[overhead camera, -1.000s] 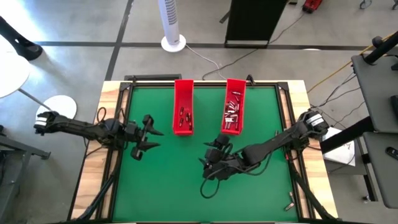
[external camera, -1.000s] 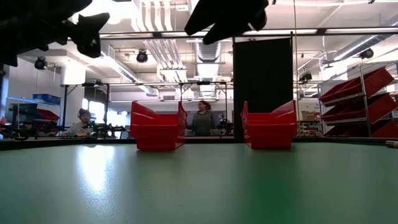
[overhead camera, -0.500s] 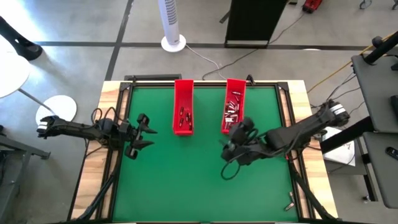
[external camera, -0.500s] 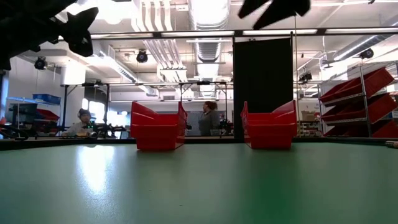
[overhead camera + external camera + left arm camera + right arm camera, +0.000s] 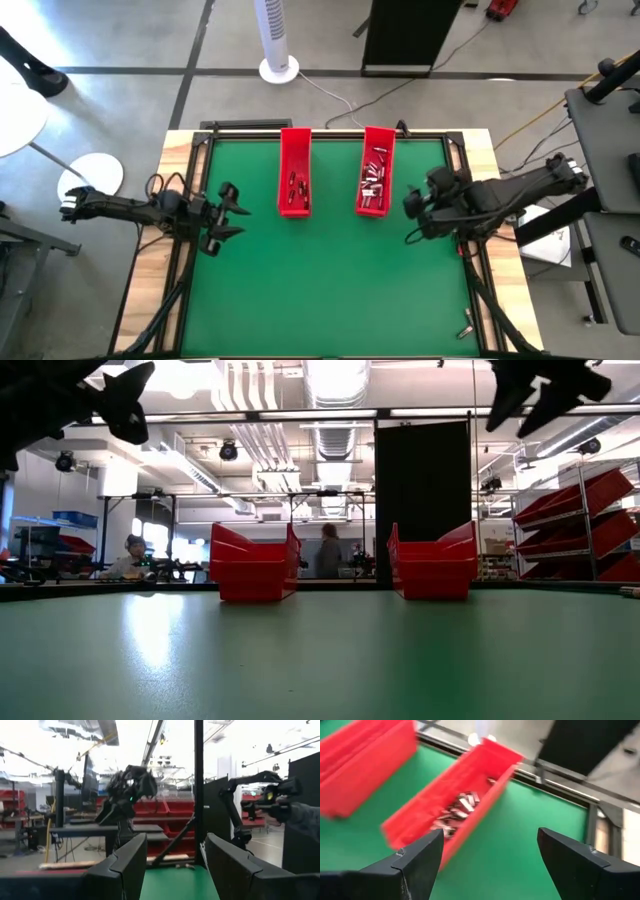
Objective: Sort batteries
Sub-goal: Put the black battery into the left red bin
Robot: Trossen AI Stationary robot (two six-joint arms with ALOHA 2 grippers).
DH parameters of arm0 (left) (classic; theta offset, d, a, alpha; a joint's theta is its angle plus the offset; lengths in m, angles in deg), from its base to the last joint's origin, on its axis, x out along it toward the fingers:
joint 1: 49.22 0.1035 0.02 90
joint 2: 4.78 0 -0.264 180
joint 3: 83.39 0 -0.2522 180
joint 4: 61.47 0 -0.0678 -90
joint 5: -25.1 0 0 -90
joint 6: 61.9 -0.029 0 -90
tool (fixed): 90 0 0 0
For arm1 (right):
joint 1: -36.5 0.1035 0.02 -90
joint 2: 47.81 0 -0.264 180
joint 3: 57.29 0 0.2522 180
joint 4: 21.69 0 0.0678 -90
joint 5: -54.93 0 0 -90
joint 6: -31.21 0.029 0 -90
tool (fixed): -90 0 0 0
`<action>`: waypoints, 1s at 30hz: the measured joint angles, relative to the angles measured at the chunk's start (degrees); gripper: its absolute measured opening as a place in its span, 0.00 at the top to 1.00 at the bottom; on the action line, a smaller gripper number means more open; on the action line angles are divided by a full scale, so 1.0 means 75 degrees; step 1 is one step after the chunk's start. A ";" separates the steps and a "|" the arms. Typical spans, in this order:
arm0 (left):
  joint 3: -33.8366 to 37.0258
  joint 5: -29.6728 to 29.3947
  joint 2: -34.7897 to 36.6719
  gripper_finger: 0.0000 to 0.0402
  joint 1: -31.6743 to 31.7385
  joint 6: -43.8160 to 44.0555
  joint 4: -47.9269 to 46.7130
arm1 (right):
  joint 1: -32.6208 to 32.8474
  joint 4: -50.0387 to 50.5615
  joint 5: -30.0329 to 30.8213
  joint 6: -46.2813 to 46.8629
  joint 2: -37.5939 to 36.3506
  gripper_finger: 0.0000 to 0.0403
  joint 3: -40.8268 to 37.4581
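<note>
Two long red trays stand at the table's far side. The left tray (image 5: 294,172) holds a few dark batteries (image 5: 295,188). The right tray (image 5: 376,170) holds many silvery batteries (image 5: 372,182), which also show in the right wrist view (image 5: 455,812). My right gripper (image 5: 412,215) hangs open and empty above the mat, just right of the right tray, tipped down toward it (image 5: 490,865). My left gripper (image 5: 238,220) waits open and empty at the table's left side, left of the left tray, raised above the mat (image 5: 175,870).
The green mat (image 5: 320,290) lies bare in front of the trays. Small metal bits (image 5: 467,325) lie on the mat at the near right. People (image 5: 328,550) stand in the room beyond the table's far edge.
My right gripper has swung from over the middle of the mat toward the table's right edge and somewhat toward the far edge, rising and rolling about its wrist as it went. It has stayed open and empty.
</note>
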 joint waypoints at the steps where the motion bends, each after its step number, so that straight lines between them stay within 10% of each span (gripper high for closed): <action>1: 0.0000 0.0000 0.0002 0.55 0.0000 -0.0040 0.0086 | -0.0093 0.0095 -0.0020 0.0114 -0.0117 0.22 -0.0080; 16: -0.0006 -0.0029 -0.0135 0.55 0.0009 -0.0308 0.0356 | -0.0771 0.0419 -0.0720 0.0674 -0.0671 0.24 -0.0548; 30: -0.0003 -0.0026 -0.0150 0.55 0.0009 -0.0031 0.0565 | -0.1524 0.1212 -0.2589 0.3733 -0.1028 0.21 -0.1389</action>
